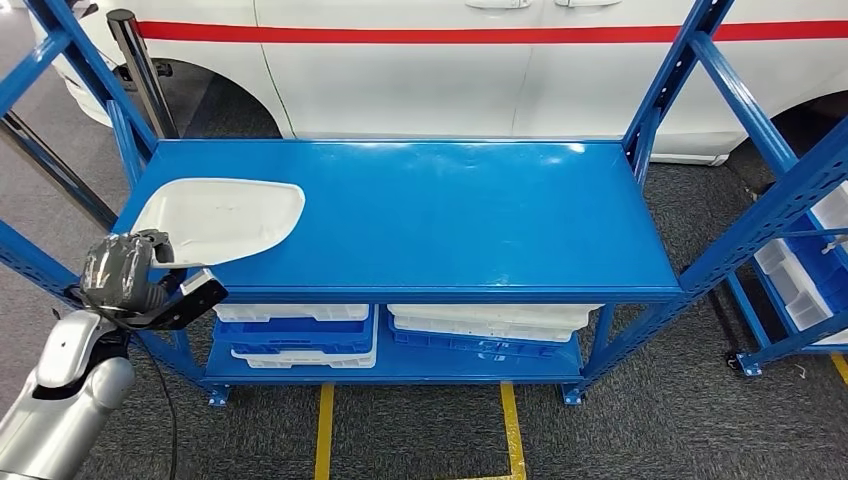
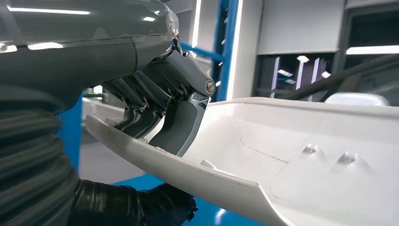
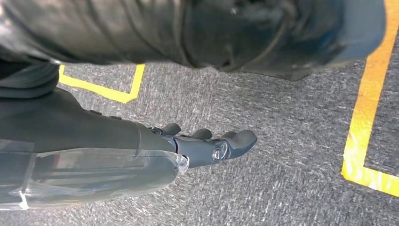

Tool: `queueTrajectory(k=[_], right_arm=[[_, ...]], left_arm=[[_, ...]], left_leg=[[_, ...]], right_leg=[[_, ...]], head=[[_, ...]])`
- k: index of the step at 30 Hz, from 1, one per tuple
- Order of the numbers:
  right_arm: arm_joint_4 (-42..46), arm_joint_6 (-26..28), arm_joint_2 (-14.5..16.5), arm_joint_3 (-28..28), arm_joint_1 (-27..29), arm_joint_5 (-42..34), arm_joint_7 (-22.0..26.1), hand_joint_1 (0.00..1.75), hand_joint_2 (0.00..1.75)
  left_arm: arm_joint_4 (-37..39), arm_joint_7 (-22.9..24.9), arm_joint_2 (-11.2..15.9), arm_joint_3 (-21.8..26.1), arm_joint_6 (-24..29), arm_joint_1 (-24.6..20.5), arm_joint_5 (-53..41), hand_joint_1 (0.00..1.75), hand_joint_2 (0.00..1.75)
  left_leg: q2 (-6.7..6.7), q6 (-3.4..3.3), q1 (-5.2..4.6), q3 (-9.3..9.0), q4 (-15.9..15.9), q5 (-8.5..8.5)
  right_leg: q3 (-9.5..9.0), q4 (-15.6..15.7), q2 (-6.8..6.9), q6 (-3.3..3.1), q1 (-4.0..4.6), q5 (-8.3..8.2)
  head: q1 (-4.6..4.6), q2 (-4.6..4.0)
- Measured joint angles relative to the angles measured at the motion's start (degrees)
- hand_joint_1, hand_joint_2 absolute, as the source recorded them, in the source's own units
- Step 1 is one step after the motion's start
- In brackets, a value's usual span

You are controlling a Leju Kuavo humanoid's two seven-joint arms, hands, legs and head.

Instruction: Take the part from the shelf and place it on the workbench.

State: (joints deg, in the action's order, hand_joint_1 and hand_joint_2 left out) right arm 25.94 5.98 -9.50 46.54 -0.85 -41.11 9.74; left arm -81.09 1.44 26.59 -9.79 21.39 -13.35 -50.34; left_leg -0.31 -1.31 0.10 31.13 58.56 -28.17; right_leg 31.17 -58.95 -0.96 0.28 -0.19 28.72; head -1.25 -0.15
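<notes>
Fingers [image 2: 141, 110] of the left hand [image 1: 125, 268] pinch the near edge of the white part [image 1: 225, 217], so it can lie on the blue counter [image 1: 450, 215] beyond them. The right hand [image 3: 207, 143] hangs spread, holding nothing.

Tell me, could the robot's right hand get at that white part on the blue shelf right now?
Probably not as it stands: the right hand hangs open over the grey floor, away from the shelf. The left hand already grips the white part at its near edge.

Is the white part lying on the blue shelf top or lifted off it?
Cannot tell for sure. The white part sits at the shelf top's left end, hollow side up, with the left hand gripping its near edge.
</notes>
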Motion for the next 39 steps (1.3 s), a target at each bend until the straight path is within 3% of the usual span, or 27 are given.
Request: queueTrajectory(k=[9, 15, 25, 39], right_arm=[[-0.1, 0.0, 0.3, -0.7, 0.2, 1.0, 0.5, 0.00, 0.00], [-0.3, 0.0, 0.5, -1.1, 0.3, 1.4, 0.8, 0.00, 0.00], [-0.4, -0.1, 0.6, -1.5, 0.4, 1.9, 1.0, 0.00, 0.00], [-0.5, -0.1, 0.7, -1.5, 0.9, 2.3, 3.0, 0.00, 0.00]], left_arm=[[-12.4, -5.2, -0.9, -1.3, 1.0, 1.3, 8.6, 1.75, 1.75], [-18.3, -8.7, -2.9, -2.9, -1.4, 3.1, 18.0, 1.75, 1.75], [-22.1, -14.2, -6.6, -6.4, -3.4, 6.0, 29.9, 1.75, 1.75], [-24.1, -21.9, -14.1, -9.6, -8.5, 9.4, 51.8, 1.75, 1.75]], left_leg=[[0.00, 0.00, 0.00, 0.00, 0.0, 0.00], [0.00, 0.00, -0.01, 0.00, 0.0, 0.00], [0.00, 0.00, -0.01, 0.00, 0.0, -0.01], [-0.01, -0.01, -0.01, 0.00, 0.0, -0.01]], right_leg=[[0.01, 0.0, -0.01, 0.00, 0.00, 0.00], [0.00, 0.0, 0.00, 0.00, -0.01, 0.00], [0.01, 0.0, 0.00, 0.00, -0.01, 0.00], [0.00, 0.0, 0.01, 0.00, -0.02, 0.00]], head=[[0.00, 0.00], [0.00, 0.00], [0.00, 0.00], [0.01, 0.00]])
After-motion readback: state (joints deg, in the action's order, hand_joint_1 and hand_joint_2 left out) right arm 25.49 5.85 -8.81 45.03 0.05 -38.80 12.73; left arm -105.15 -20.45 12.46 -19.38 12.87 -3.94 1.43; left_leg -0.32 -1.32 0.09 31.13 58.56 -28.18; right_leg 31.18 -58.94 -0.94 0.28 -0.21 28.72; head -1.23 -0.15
